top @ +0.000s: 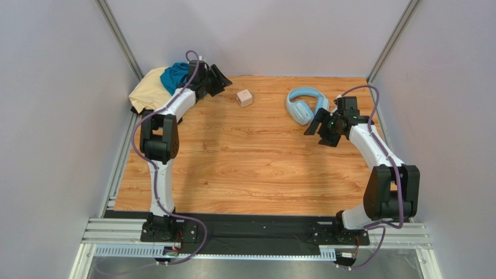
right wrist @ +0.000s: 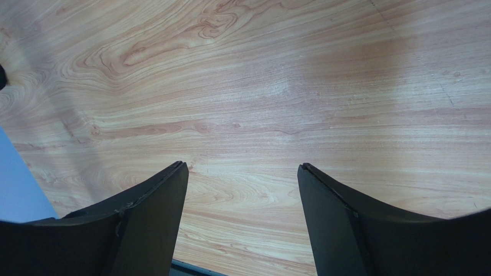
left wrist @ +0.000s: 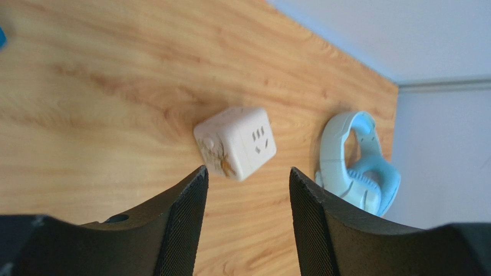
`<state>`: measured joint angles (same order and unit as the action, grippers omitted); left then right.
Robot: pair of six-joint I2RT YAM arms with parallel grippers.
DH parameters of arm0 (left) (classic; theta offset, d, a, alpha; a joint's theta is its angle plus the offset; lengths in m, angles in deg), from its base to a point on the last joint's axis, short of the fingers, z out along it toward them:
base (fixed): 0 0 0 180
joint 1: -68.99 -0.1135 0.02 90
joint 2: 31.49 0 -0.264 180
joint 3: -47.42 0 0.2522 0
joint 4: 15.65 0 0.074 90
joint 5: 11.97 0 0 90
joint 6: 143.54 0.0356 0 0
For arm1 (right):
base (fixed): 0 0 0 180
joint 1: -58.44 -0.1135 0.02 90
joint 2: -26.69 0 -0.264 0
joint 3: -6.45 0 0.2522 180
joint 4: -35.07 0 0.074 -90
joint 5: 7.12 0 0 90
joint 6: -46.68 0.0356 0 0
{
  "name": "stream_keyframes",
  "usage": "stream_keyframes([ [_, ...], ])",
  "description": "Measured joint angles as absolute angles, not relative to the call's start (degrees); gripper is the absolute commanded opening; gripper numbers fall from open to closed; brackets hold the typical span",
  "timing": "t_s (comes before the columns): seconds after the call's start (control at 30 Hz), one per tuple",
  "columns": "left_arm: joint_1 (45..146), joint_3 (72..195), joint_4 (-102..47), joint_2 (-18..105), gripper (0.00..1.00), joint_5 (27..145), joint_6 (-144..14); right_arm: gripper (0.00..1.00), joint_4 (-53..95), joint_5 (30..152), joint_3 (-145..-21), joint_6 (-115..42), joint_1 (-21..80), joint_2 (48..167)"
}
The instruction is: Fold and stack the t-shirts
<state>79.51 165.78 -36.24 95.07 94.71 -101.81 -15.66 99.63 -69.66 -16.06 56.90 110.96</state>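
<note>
Over table (top: 262, 163): left claw (left wrist: 246, 175) spread, empty, near cube (left wrist: 236, 141); right claw (right wrist: 242, 167) spread, empty.

left hand (left wrist: 248, 172): fingers spread, arm extended; right hand (right wrist: 242, 167): fingers spread, arm bent

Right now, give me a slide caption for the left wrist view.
Open left gripper facing a pale pink cube, light-blue headphones beyond it on the wooden table.

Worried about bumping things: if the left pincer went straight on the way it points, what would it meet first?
Probably the small pink socket cube, which sits just ahead of the open left pincer, roughly in line with its gap. The light-blue headphones lie beyond. Height is unclear.
</note>
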Motion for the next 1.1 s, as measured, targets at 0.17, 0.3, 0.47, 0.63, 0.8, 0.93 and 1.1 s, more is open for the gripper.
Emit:
stream_keyframes([
  [0.17, 80.5, 160.4, -40.2, 92.2, 0.62, 95.5, -98.5, 0.75, -15.4, 100.3, -69.7, -16.1, 56.0, 112.8],
  [0.3, 79.4, 156.9, -44.6, 88.2, 0.62, 95.7, -97.4, 0.75, -15.0, 100.5, -72.6, -16.1, 54.7, 116.3],
  [0.47, 77.2, 153.9, -51.1, 79.9, 0.62, 94.5, -93.4, 0.73, -13.7, 100.4, -79.1, -16.3, 51.7, 126.2],
  [0.63, 77.1, 146.2, -54.7, 66.6, 0.62, 88.9, -89.4, 0.71, -14.2, 100.8, -87.1, -16.4, 50.2, 135.5],
  [0.8, 77.4, 146.0, -58.0, 65.3, 0.64, 78.7, -86.7, 0.72, -14.4, 102.0, -91.9, -15.9, 50.3, 139.0],
  [0.93, 76.8, 146.9, -60.1, 68.7, 0.64, 73.2, -86.8, 0.72, -13.7, 102.2, -92.4, -15.7, 50.3, 138.7],
  [1.1, 75.2, 151.1, -60.5, 74.9, 0.61, 71.4, -88.4, 0.72, -12.7, 101.6, -87.3, -15.9, 50.4, 135.0],
])
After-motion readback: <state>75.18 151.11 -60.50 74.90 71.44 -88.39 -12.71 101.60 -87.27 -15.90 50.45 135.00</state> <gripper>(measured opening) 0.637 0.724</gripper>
